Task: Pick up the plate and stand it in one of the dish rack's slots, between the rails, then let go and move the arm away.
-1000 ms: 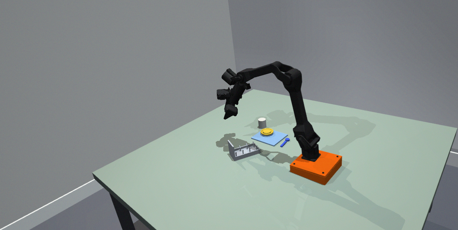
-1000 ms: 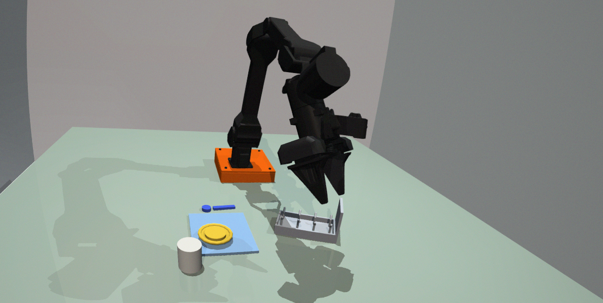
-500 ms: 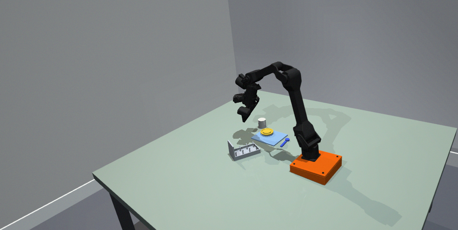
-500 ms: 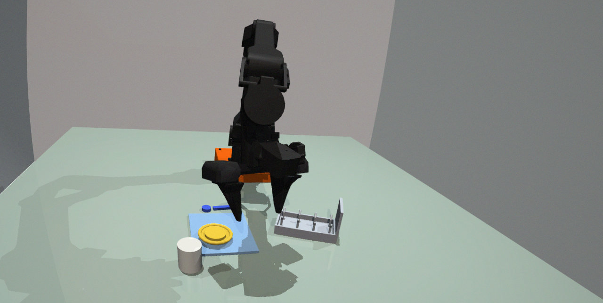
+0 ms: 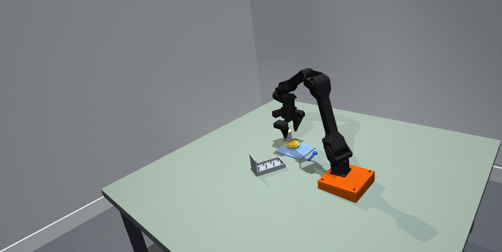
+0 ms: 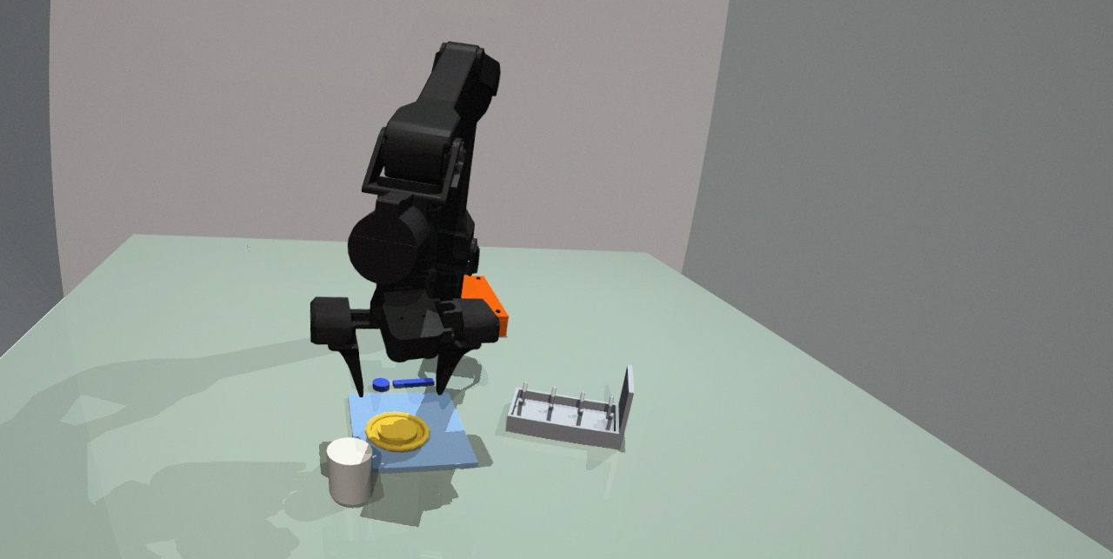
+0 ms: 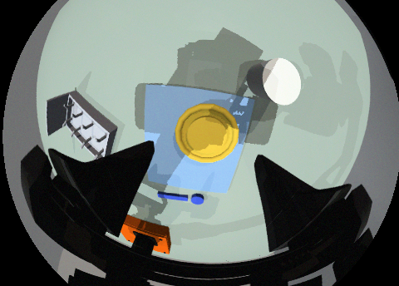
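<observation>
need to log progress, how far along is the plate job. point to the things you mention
Done: nothing on the plate (image 5: 292,144) (image 6: 397,431) (image 7: 207,133) itself; it lies flat on the blue mat (image 5: 301,154) (image 6: 451,442) (image 7: 160,157).
In hand: the approach, it seems; the open gripper (image 5: 291,134) (image 6: 400,394) (image 7: 205,153) hangs above, empty.
Left: grasp, stand it in the rack (image 5: 271,171) (image 6: 563,435) (image 7: 95,114), release, move away.
</observation>
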`<state>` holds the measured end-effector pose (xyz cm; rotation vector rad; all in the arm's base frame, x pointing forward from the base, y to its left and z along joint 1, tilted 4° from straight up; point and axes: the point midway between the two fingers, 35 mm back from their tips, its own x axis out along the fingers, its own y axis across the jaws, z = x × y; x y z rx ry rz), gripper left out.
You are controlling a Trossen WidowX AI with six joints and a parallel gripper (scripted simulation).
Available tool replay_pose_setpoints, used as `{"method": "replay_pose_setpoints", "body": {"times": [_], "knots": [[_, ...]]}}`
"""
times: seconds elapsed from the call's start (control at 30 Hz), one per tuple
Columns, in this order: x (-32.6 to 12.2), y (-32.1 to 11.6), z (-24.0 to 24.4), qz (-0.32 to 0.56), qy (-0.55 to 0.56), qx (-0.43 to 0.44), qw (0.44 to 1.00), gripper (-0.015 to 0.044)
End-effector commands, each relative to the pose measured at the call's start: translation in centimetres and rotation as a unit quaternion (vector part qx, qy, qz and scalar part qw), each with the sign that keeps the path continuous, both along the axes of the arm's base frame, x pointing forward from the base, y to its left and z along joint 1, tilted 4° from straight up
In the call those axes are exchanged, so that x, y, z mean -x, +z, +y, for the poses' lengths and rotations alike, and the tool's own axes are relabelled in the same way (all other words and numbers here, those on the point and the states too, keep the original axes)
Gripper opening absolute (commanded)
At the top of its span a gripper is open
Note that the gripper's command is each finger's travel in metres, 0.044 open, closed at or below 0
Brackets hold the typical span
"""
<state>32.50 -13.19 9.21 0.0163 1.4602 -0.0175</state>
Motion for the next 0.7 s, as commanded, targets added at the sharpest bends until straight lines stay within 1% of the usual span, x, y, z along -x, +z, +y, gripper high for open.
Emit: {"method": "replay_pose_setpoints", "body": {"times": [0.0, 0.67], "knots": [[0.4, -0.4, 0.0, 0.011, -0.007, -0.002, 1.0, 0.04], [0.0, -3.4, -0.1, 0.011, -0.007, -0.002, 1.0, 0.04]]}}
